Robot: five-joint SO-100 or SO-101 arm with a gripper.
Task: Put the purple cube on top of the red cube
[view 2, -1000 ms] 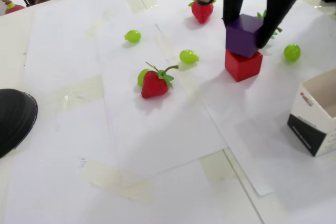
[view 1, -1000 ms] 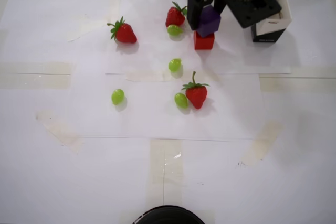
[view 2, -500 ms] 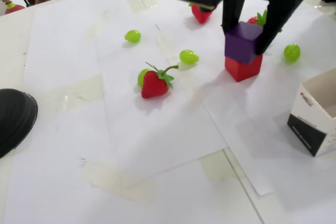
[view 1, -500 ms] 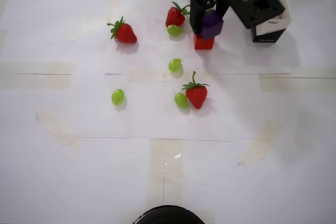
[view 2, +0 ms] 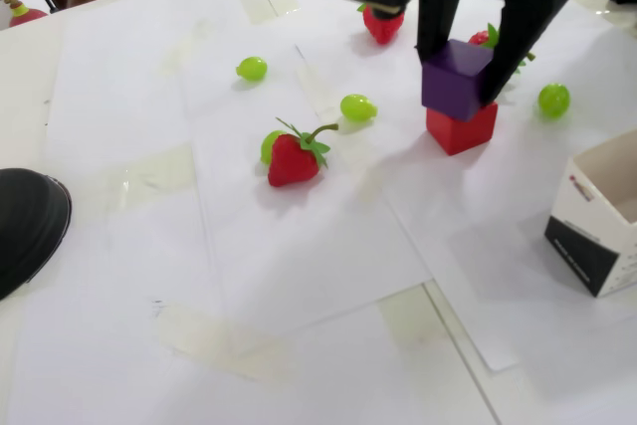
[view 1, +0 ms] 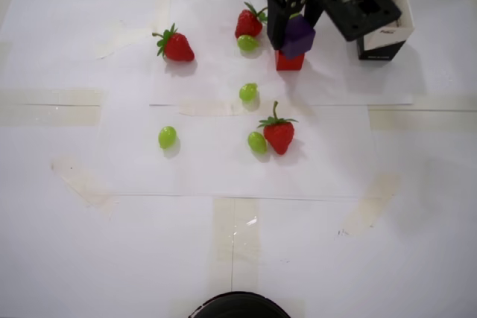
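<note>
In the overhead view the black gripper is reaching in from the top edge and gripping the purple cube between its fingers, and the purple cube is sitting over the red cube, covering most of it so that only the red block's lower part is showing. A white and black carton is standing just to the right of the arm. Three strawberries are lying on the white paper: one at the left, one just left of the gripper, and one lower down in the middle. Four green grapes are lying among them, the last one touching the lower strawberry. In the fixed view the gripper is clasping the purple cube from both sides, and the cube is resting, turned slightly askew, on top of the red cube. The carton is standing at the right edge, open at the top. A strawberry is lying in the middle with a grape touching its far side, and other grapes are lying well apart.
</note>
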